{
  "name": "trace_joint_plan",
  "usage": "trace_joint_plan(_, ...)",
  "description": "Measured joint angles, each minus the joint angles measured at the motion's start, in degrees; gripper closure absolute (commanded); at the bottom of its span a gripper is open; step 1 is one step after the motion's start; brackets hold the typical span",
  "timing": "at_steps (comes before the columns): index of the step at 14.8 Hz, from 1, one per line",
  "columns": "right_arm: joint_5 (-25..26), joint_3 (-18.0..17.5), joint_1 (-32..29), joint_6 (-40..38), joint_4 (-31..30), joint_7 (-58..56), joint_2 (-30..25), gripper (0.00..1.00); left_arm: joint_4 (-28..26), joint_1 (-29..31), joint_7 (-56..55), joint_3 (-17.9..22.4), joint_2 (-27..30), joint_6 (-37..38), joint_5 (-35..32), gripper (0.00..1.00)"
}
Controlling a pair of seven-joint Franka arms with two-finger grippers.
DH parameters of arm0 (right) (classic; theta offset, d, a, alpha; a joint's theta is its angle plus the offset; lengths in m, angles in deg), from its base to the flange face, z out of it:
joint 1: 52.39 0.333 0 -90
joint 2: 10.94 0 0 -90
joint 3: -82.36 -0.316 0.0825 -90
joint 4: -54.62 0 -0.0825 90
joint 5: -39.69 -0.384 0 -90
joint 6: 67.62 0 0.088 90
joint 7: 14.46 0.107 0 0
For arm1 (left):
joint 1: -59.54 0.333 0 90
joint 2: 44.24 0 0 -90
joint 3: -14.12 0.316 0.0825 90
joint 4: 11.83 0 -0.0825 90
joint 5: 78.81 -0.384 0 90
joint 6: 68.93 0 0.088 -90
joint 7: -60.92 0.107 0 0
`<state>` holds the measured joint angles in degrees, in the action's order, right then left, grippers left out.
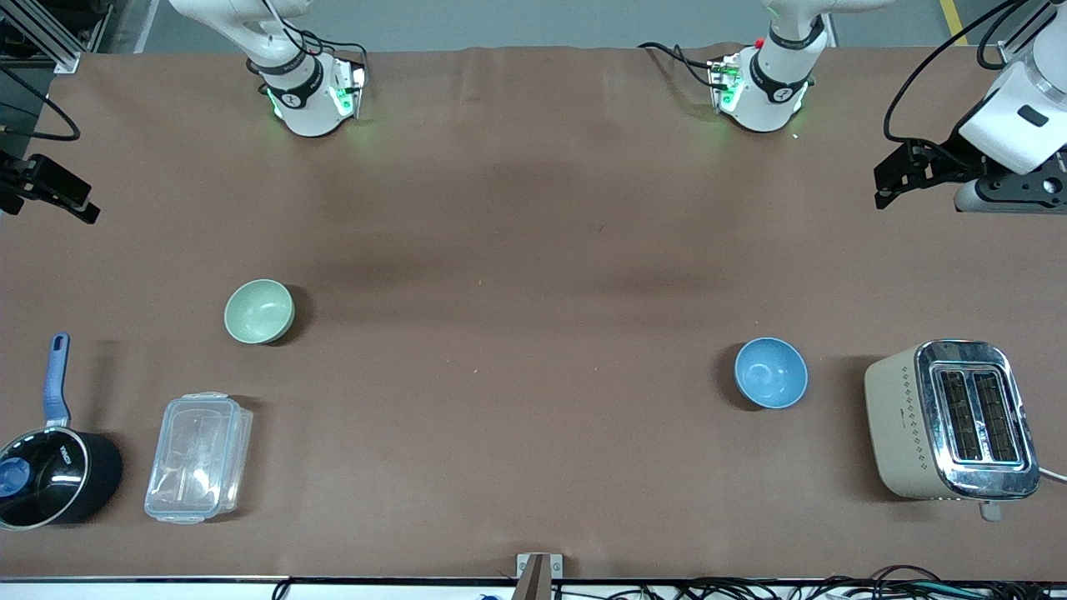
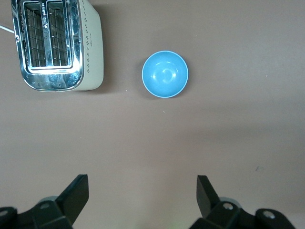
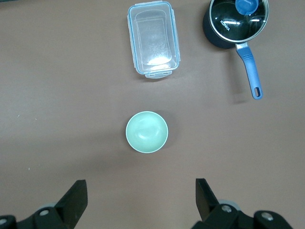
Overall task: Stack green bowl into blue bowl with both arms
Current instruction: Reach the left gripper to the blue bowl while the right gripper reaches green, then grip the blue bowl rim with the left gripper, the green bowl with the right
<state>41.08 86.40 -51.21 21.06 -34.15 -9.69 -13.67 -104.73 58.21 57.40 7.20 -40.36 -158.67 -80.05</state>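
Robot lab, cabled arms [image 1: 292, 83], aluminium framing [image 1: 50, 33]

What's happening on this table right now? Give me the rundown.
Nothing is being handled yet. The green bowl sits alone toward the right arm's end of the table, the blue bowl toward the left arm's end beside a toaster. Both bowls are empty and far apart. The right end effector hangs open above the table short of the green bowl; the left end effector hangs open short of the blue bowl. A clear lidded container and a black saucepan lie untouched.
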Motion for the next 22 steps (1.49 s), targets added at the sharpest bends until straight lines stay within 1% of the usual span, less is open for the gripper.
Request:
trace_joint_plan(5,-0.03,-0.33,0.01,-0.20,-0.02,0.00,0.00,0.00,0.21,0.13,0.00,0.05,-0.74,0.00,0.00,0.00)
trace_joint_plan(7,-0.03,-0.34,0.01,-0.25,-0.02,0.00,0.00,0.00,0.80,0.22,0.00,0.10,-2.85,-0.39,0.00,0.00)
trace_joint_plan(8,-0.03,-0.36,0.01,-0.25,-0.03,0.00,0.00,0.00,0.81,0.33,0.00,0.15,-4.60,-1.75,0.00,0.00)
trace_joint_plan(10,-0.03,-0.37,0.00,-0.25,-0.10,0.00,0.01,0.00,0.21,0.57,-0.01,0.30,-9.48,-6.66,0.00,0.00)
trace_joint_plan(12,-0.03,-0.37,0.00,-0.36,-0.91,-0.01,0.22,0.00,-1.77,0.71,-0.07,0.40,-15.17,-13.86,0.00,0.00)
trace_joint_plan(13,-0.03,-0.37,0.00,0.38,-2.37,-0.06,0.63,0.00,-3.07,0.89,-0.17,0.42,-17.95,-17.97,0.00,0.00)
trace_joint_plan(15,-0.02,-0.33,-0.02,5.81,-7.34,-1.14,2.59,0.00,-5.79,1.79,-0.19,0.46,-22.88,-26.83,0.00,0.00)
trace_joint_plan(17,0.05,-0.14,-0.21,14.72,-14.04,-2.38,5.19,0.00,-7.85,2.43,-0.19,0.47,-27.21,-34.33,0.00,0.00)
trace_joint_plan(18,0.07,-0.01,-0.38,19.41,-17.53,-3.43,6.15,0.00,-8.22,2.45,-0.19,0.47,-29.19,-36.80,0.00,0.04)
trace_joint_plan(19,0.07,0.15,-0.62,24.23,-21.34,-4.60,6.79,0.00,-8.32,2.41,-0.18,0.47,-31.02,-38.79,-0.17,0.10)
trace_joint_plan(21,0.08,0.52,-1.30,32.11,-28.36,-6.02,7.64,0.00,-8.34,2.38,-0.16,0.47,-34.23,-41.84,-1.90,0.26)
trace_joint_plan(22,0.08,0.70,-1.62,35.41,-31.20,-6.46,8.29,0.00,-8.33,2.39,-0.16,0.47,-35.56,-42.77,-2.71,0.37)
